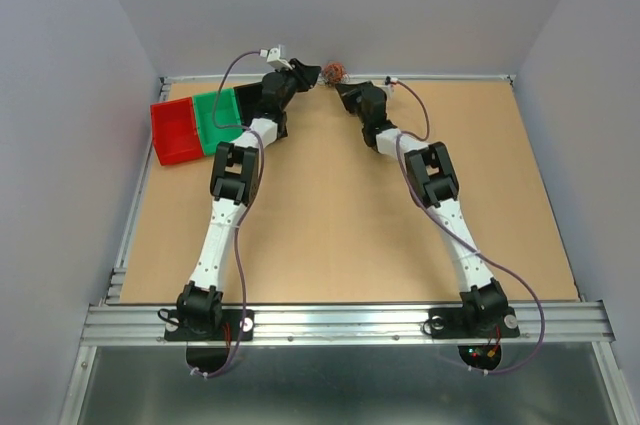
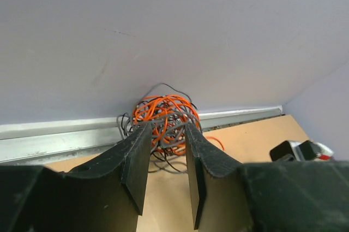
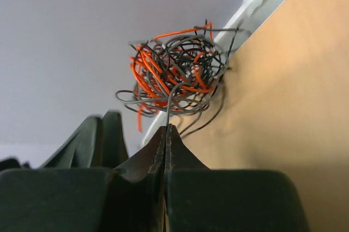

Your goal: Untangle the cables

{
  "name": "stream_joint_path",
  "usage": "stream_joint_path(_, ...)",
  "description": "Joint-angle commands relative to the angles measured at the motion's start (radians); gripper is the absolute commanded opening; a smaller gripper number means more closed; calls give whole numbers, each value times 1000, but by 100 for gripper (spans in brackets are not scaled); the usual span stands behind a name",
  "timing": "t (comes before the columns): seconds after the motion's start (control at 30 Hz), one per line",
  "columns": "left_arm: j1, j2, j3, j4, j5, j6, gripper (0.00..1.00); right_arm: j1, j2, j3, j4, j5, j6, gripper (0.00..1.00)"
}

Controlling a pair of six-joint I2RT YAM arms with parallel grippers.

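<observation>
cables (image 1: 334, 72) (image 2: 163, 113) (image 3: 174, 73): orange/grey/dark clump on table (image 1: 330, 235), far edge, against rail (image 2: 54, 139) at back wall (image 2: 163, 24). left fingers (image 2: 136, 158): released, apart, tips at clump's near side. right fingers (image 3: 182, 158): clenched, pinching 1 grey strand fr. clump.

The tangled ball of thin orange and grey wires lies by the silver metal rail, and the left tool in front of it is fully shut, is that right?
Not quite. The tangled ball of thin orange and grey wires does lie by the silver metal rail, but the left tool in front of it is open, its black fingers apart. The left wrist view shows it.
</observation>
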Motion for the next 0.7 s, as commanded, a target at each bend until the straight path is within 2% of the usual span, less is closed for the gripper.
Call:
stream_joint_path(0.0, 28, -117, -51, 86, 66, 49, 42, 20, -206, -226, 224, -126, -108, 1)
stream_joint_path(0.13, 57, -171, -142, 138, 86, 79, 46, 26, -345, -427, 339, -214, -169, 1)
stream_joint_path(0.33, 138, -226, -205, 247, 224, -46, 50, 55, -632, -730, 424, -243, -341, 1)
stream_joint_path(0.4, 151, -267, -241, 257, 279, -46, 50, 65, -747, -803, 457, -261, -396, 1)
stream_joint_path(0.53, 155, -443, -370, 303, 365, -8, 51, 100, -963, -997, 477, -301, -528, 1)
stream_joint_path(0.67, 143, -565, -476, 305, 457, 36, 52, 147, -1175, -1113, 468, -349, -642, 1)
